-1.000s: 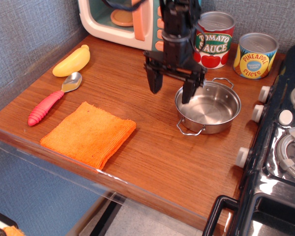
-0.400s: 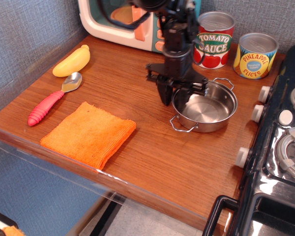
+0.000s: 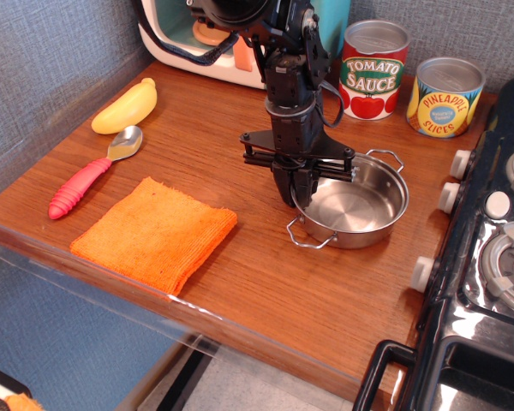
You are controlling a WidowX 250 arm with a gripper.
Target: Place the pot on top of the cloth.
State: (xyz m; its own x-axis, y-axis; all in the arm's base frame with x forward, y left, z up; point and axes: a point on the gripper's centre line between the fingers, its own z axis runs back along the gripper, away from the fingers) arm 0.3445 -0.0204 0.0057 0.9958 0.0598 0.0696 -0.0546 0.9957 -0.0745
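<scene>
The shiny steel pot with two wire loop handles sits right of centre on the wooden counter. My gripper comes straight down from above, and its black fingers are closed together on the pot's left rim. The orange terry cloth lies flat near the counter's front left edge, well to the left of the pot, with nothing on it. The pot's base is touching the counter.
A tomato sauce can and a pineapple slices can stand behind the pot. A toy microwave is at the back. A yellow banana and a red-handled spoon lie left. A black stove borders the right.
My gripper went from wide open over the pot's left rim to closed on it. The pot and gripper have shifted a little to the left and toward the front.
</scene>
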